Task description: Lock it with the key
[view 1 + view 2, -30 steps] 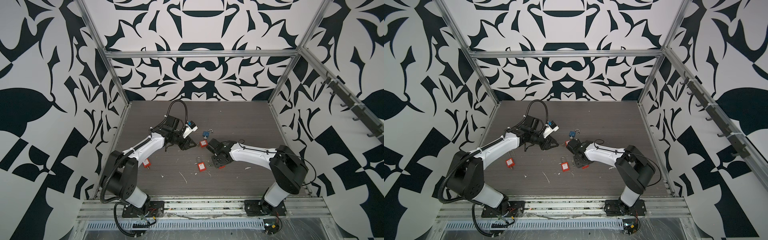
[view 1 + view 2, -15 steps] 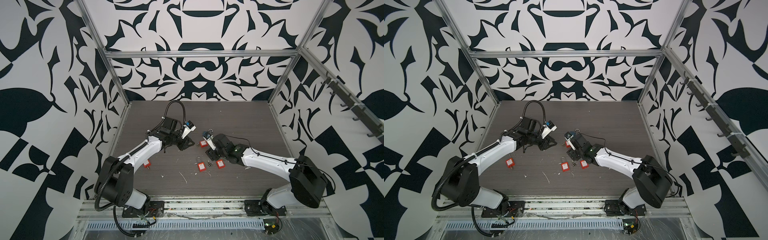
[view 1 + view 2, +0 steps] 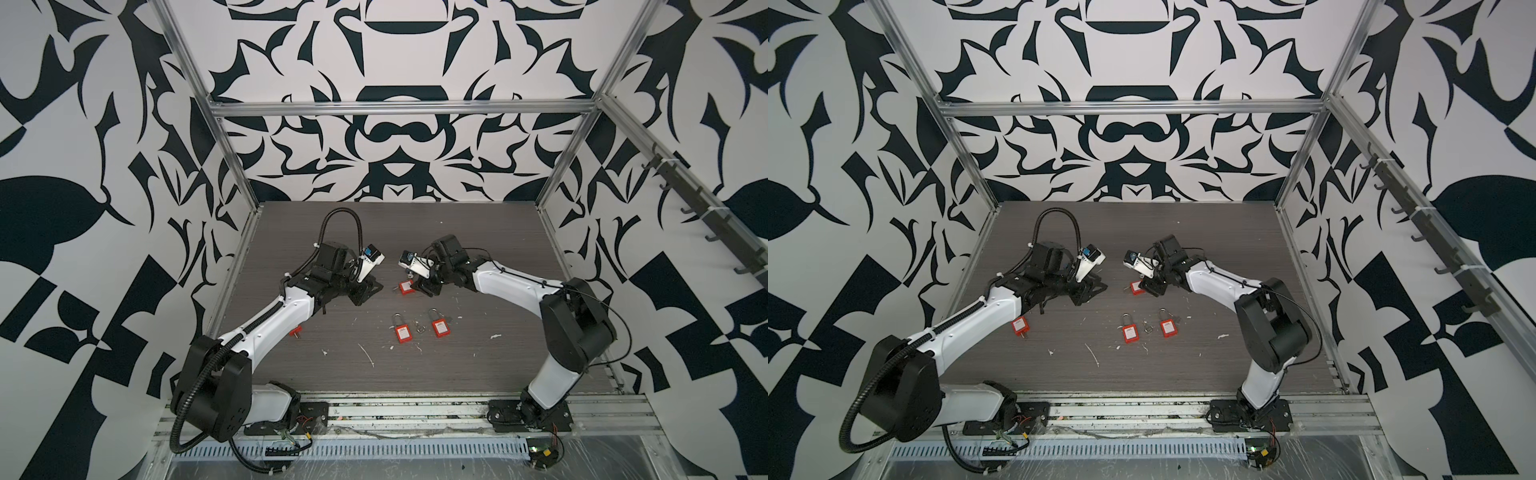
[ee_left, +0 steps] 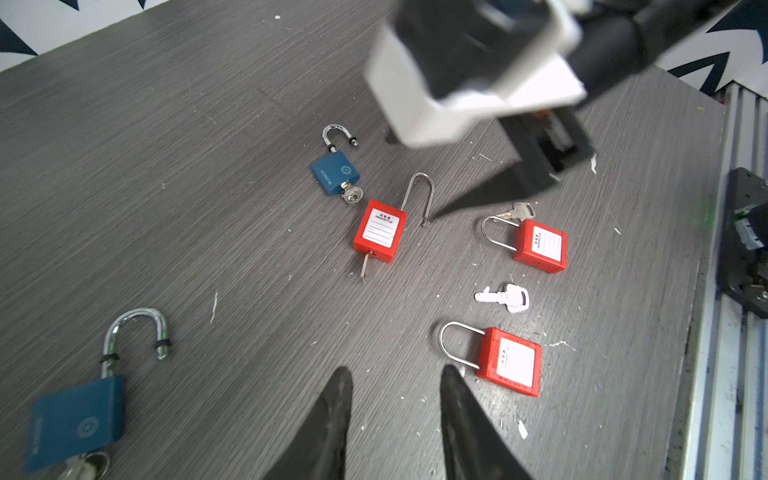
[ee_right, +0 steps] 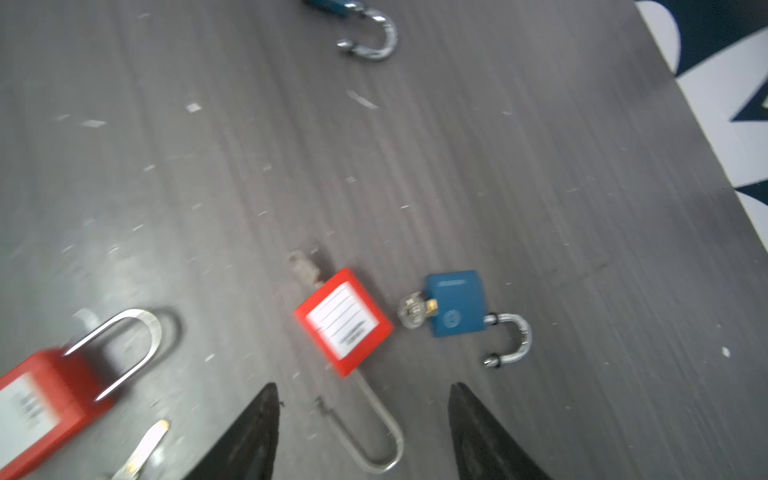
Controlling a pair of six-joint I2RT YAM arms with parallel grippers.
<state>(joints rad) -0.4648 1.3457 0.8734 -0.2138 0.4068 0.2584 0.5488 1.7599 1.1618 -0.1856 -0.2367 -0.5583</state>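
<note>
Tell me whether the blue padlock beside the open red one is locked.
No, the blue padlock has its shackle swung open, one end clear of the body.

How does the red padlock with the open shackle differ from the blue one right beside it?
The red padlock has a long, thin shackle; the blue padlock has a short, thick one. The red padlock carries a white label; the blue padlock has none. Both lie flat with shackles open.

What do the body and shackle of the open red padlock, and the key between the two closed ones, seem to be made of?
Body: probably matte plastic; even red colour, no glint.
Shackle: likely polished steel; thin, silvery, glinting.
Key: apparently bright metal; silvery, washed out by glare.
</note>
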